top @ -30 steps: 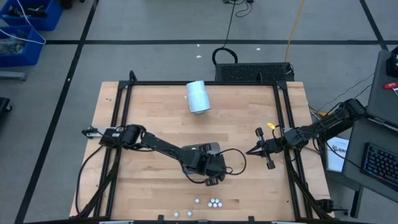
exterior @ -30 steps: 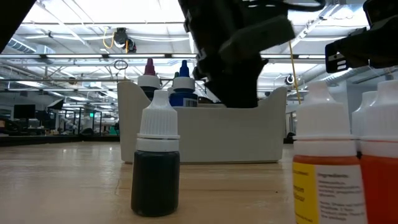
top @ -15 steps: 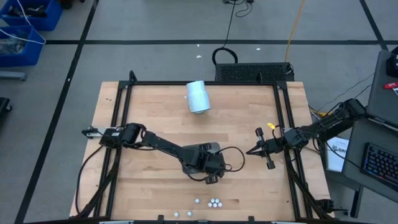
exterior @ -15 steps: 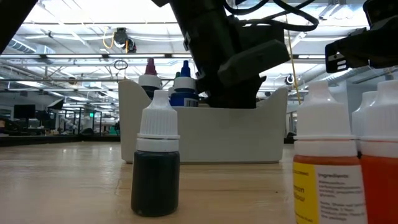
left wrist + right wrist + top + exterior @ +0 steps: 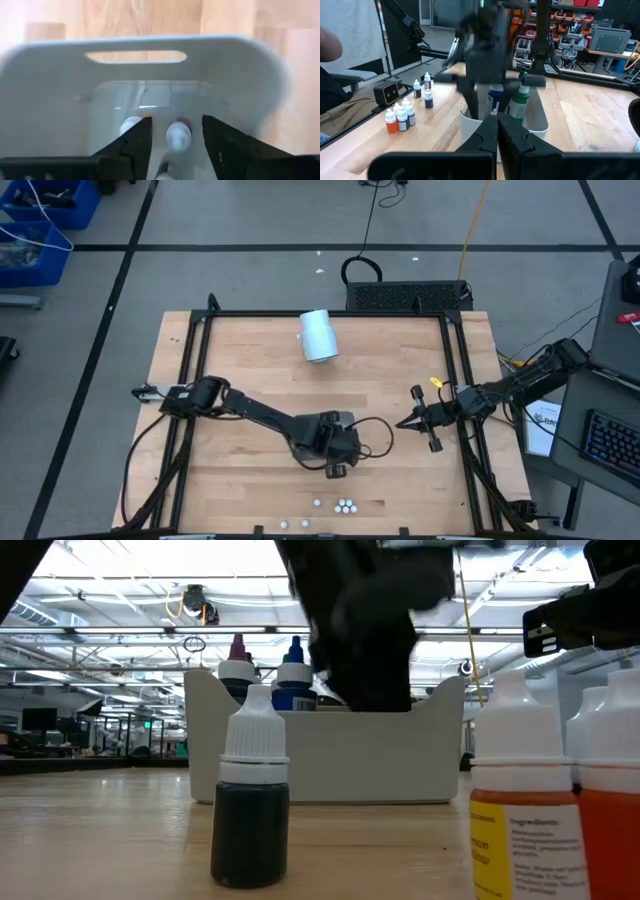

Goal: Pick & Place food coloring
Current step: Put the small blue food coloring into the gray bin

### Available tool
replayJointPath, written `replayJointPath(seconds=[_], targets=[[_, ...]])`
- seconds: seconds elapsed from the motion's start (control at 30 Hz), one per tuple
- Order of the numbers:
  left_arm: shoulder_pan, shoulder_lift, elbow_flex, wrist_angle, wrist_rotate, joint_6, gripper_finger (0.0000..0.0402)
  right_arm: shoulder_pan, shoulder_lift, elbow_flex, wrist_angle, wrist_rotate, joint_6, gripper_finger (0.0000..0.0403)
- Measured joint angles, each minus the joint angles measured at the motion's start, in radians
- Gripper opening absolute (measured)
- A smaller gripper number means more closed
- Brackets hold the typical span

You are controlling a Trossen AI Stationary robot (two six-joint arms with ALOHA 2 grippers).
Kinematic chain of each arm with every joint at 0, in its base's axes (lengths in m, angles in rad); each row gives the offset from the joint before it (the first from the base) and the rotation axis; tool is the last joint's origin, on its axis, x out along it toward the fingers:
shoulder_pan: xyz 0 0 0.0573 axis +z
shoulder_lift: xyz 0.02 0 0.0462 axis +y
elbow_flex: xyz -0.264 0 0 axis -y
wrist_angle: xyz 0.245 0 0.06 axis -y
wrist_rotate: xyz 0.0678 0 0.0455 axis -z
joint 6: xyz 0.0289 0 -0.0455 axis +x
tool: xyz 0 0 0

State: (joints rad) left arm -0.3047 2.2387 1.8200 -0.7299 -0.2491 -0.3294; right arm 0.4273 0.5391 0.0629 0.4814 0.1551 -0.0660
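Observation:
My left gripper [image 5: 338, 448] [image 5: 175, 125] hangs open over the grey tray [image 5: 342, 417] [image 5: 330, 755] at the table's middle, pointing steeply down into it. A white-capped food coloring bottle [image 5: 178, 136] stands in the tray between the fingers, with a gap on each side. A second cap [image 5: 131, 125] shows beside it. Bottles with magenta [image 5: 239, 652] and blue [image 5: 295, 655] caps stick up over the tray's rim. More food coloring bottles [image 5: 345, 505] stand near the table's near edge. My right gripper [image 5: 403, 423] [image 5: 497, 122] waits shut at the right.
A pale-blue cylinder [image 5: 319, 335] lies near the far edge. Close to the low camera stand a dark bottle [image 5: 250, 802] and orange ones [image 5: 520, 800]. A black frame [image 5: 190, 380] rims the table. Bare wood lies between the tray and the near bottles.
My left gripper has stayed over the tray and shifted slightly toward the table's left edge, its wrist turning a little. It shows blurred in the low view now.

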Motion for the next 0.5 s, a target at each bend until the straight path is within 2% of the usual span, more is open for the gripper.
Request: replayJointPath(seconds=[0.13,0.33,0.4,0.5], targets=[[-0.012,-0.082,0.001,-0.001,-0.006,0.048,0.0195,0.0,0.0,0.0,0.004,0.0,-0.001,0.0],[-0.053,-0.273,0.001,-0.066,-0.017,0.148,0.0197,0.0,-0.001,0.0,0.002,-0.001,0.001,0.0],[-0.082,-0.346,0.002,-0.131,-0.075,0.152,0.0193,0.0,-0.001,0.0,0.0,-0.001,0.001,0.0],[-0.144,-0.451,-0.003,-0.229,-0.231,0.139,0.0173,0.0,-0.001,0.0,0.0,-0.001,0.001,0.0]])
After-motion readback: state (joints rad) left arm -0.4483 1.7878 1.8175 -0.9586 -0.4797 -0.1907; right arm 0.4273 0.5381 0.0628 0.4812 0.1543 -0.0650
